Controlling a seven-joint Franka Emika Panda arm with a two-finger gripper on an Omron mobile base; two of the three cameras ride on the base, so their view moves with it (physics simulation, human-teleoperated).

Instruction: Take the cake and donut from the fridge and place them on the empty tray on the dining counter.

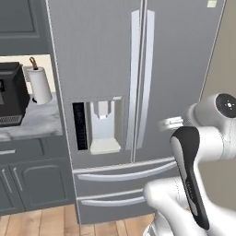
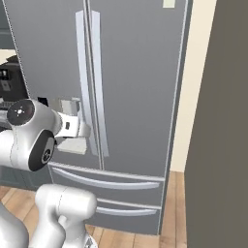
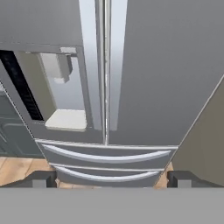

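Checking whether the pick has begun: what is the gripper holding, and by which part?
Nothing. The gripper is open and empty, facing the closed fridge without touching its handles.

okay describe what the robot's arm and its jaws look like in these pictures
The arm is glossy white, built of rounded tubular segments, with black curved panels at the joints and round dark-grey end caps. No loose cables show. In the hand view the jaws end in two small, blocky dark-grey tips.
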